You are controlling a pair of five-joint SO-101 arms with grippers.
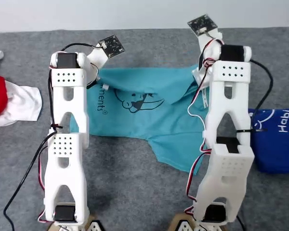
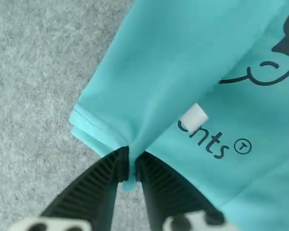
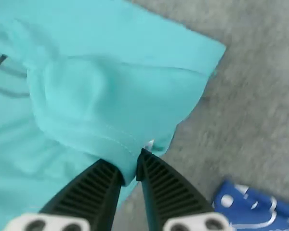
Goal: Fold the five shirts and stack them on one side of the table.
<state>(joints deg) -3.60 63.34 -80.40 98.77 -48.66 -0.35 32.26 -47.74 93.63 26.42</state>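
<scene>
A teal shirt (image 1: 149, 110) with a dark printed drawing lies partly folded on the grey table (image 1: 135, 192), between the two arms. My left gripper (image 2: 128, 166) is shut on the teal shirt's (image 2: 192, 72) hemmed edge, pinching a fold of cloth at its far left part. My right gripper (image 3: 130, 166) is shut on the teal shirt's (image 3: 111, 86) seamed edge at its far right part. A blue shirt (image 1: 277, 139) with white print lies folded at the right edge. A red and white shirt (image 1: 9, 103) lies at the left edge.
Both white arms (image 1: 67, 144) (image 1: 229, 134) stretch from the near edge toward the far side over the table. Grey felt lies bare in front of the teal shirt and beyond it. The blue shirt's corner (image 3: 250, 207) sits close to my right gripper.
</scene>
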